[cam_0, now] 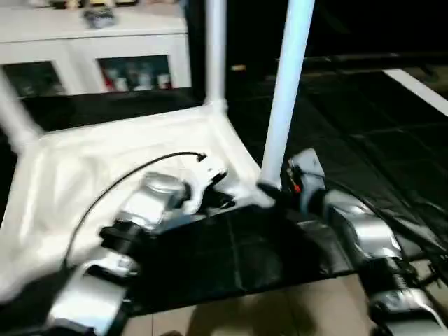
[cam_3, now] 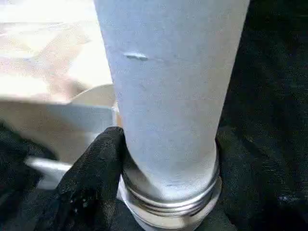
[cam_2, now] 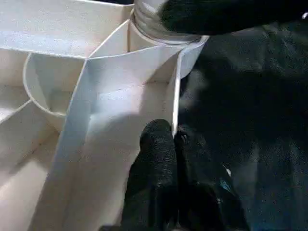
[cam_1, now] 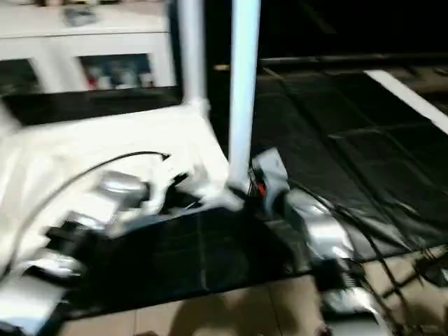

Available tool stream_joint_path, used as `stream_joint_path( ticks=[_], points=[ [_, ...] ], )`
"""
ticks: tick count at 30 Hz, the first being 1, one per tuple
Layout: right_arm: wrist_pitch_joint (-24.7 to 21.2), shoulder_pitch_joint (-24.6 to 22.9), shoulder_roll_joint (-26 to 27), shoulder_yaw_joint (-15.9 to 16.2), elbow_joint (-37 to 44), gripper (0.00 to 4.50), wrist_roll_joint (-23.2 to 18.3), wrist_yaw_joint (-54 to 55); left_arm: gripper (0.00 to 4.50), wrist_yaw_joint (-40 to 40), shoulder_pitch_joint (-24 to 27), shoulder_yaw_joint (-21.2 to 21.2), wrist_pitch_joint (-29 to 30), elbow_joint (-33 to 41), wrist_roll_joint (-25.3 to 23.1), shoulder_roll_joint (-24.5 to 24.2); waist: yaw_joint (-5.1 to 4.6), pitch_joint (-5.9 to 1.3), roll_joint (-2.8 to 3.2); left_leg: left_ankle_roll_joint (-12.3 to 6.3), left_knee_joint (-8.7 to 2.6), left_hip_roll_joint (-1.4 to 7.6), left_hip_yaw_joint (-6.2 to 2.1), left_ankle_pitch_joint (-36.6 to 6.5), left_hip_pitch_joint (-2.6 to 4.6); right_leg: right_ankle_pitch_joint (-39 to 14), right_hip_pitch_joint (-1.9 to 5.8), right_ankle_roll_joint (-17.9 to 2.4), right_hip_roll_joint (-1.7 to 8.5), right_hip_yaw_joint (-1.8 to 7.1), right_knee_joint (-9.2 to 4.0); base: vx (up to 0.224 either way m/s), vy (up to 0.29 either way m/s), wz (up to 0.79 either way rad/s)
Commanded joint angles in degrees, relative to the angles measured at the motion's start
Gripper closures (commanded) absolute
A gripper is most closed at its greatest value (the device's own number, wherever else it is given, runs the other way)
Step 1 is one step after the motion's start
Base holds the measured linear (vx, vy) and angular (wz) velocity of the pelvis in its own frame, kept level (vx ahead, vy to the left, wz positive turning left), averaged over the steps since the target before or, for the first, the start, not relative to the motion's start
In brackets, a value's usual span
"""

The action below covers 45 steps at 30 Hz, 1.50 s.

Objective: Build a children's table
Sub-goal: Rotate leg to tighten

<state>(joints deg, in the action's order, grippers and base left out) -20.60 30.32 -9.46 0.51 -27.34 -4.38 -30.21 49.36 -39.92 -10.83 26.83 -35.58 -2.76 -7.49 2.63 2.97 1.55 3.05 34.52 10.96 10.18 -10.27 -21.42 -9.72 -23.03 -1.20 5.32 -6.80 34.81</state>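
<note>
1. Children's table top (cam_0: 105, 168) lies upside down on the black floor mat (cam_0: 231, 259), so a hard push could slide it
2. Near leg (cam_0: 287, 91) stands in its corner socket and could tip if not screwed in
3. Right gripper (cam_3: 159, 192) hugs that leg's base loosely and may slip
4. Left gripper (cam_2: 173, 144), pinched shut on the rim, could let go

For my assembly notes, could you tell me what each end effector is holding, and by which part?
The left end effector pinches the table top's edge wall. The right end effector grips the near leg just above its threaded base.
</note>
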Motion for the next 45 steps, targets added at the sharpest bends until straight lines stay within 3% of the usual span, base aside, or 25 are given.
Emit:
stream_joint_path(
  ticks=[1, 2, 6, 12, 17, 22, 26, 28, 37, 38, 45],
  points=[
    [0.7, 1.2, 5.7, 6.7, 0.5, 1.89, -1.3, -3.4, 4.50, -3.5, -2.8, 1.1, -0.7, 2.3, 3.2, 4.0, 0.32, -4.38, -0.80, -3.25, -3.48, 1.68, -0.81, -8.2, 0.02, -14.8, 3.45, -9.9, 3.68, 3.16, -4.86, 0.000, 0.000, 0.00],
    [1.0, 1.2, 6.0, 6.6, 0.5, 1.34, -1.1, -3.2, 4.50, -3.7, -2.7, 1.2, -0.1, 2.8, 3.1, 4.2, 0.35, -4.45, -0.80, -3.62, -3.44, 1.68, -0.75, -7.6, 0.04, -13.5, 3.47, -10.3, 3.65, 3.20, -4.76, 0.000, 0.000, 0.00],
    [2.4, 0.9, 6.3, 6.0, 0.6, 1.00, -1.0, -3.4, 4.50, -2.3, -2.4, 0.2, -0.8, 3.4, 2.1, 3.4, 0.34, -4.61, -0.65, -5.60, -3.37, 1.94, -0.76, -5.3, 0.01, -7.5, 3.58, -12.5, 3.54, 3.28, -3.98, 0.000, 0.000, 0.00],
    [3.5, -1.4, 3.3, 4.8, 3.1, 0.44, -2.4, -6.8, 4.50, 1.5, -1.8, -1.5, -3.3, 3.6, 1.0, 0.1, 0.31, -4.31, -0.65, -5.39, -3.52, 2.02, -0.71, -7.7, 0.11, -10.1, 3.62, -12.2, 3.74, 3.32, -4.37, 0.000, 0.000, 0.00],
    [3.5, -3.7, -1.2, 2.3, 6.6, 0.04, -6.0, -13.3, 4.50, 8.6, -0.7, -2.9, -6.7, 3.4, 1.1, -4.5, 0.46, -4.32, -0.51, -5.30, -3.61, 2.20, -0.79, -8.2, 0.16, -9.9, 3.60, -12.1, 3.77, 3.41, -4.29, 0.000, 0.000, 0.00],
    [4.1, -5.5, -6.7, 2.1, 9.2, 0.04, -7.9, -21.8, 4.50, 16.6, -0.4, -4.6, -12.4, 2.4, 1.3, -8.8, 1.14, -4.25, -0.49, -5.44, -3.67, 2.33, -0.81, -8.9, 0.31, -10.4, 3.50, -11.8, 3.77, 3.41, -4.31, 0.000, 0.000, 0.00],
    [5.0, -6.1, -10.3, 2.2, 9.9, 0.04, -9.0, -27.2, 4.50, 24.2, -0.3, -5.7, -16.8, 1.5, 2.6, -11.5, 1.79, -4.30, 0.03, -4.66, -3.69, 2.65, -0.73, -9.1, 0.62, -10.0, 3.19, -12.5, 3.80, 3.52, -4.12, 0.000, 0.000, 0.00],
    [6.0, -6.1, -13.1, 3.0, 9.4, 0.04, -8.5, -30.8, 4.50, 28.9, -0.4, -7.1, -19.2, 0.5, 2.5, -13.3, 2.75, -4.32, -0.33, -4.04, -3.70, 2.71, -0.57, -9.3, 0.79, -9.7, 3.05, -12.8, 3.87, 3.58, -4.05, 0.000, 0.000, 0.00],
    [4.5, -6.9, -17.3, 5.7, 12.1, 0.04, -12.5, -43.5, 4.50, 35.2, -0.6, -9.7, -25.0, -1.7, 1.9, -14.5, 4.05, -4.37, -0.54, -4.43, -3.62, 2.83, -0.62, -9.2, 0.52, -10.8, 3.22, -12.3, 4.12, 3.51, -3.90, 0.000, 0.000, 0.00],
    [4.7, -6.9, -17.7, 6.4, 12.1, 0.30, -12.6, -44.7, 4.50, 35.5, -0.7, -9.9, -25.8, -2.1, 1.5, -14.4, 4.05, -4.34, -0.44, -4.36, -3.62, 2.80, -0.63, -9.4, 0.49, -11.2, 3.21, -12.1, 4.10, 3.51, -3.97, 0.000, 0.000, 0.00],
    [5.0, -6.3, -18.3, 7.5, 10.8, 0.91, -12.3, -47.3, 4.50, 35.6, -1.1, -10.5, -28.4, -4.1, 1.0, -14.2, 4.19, -4.25, -0.46, -3.20, -3.74, 2.85, -0.66, -11.1, 0.73, -14.8, 3.00, -11.3, 4.18, 3.50, -4.47, 0.000, 0.000, 0.00]
  ],
)
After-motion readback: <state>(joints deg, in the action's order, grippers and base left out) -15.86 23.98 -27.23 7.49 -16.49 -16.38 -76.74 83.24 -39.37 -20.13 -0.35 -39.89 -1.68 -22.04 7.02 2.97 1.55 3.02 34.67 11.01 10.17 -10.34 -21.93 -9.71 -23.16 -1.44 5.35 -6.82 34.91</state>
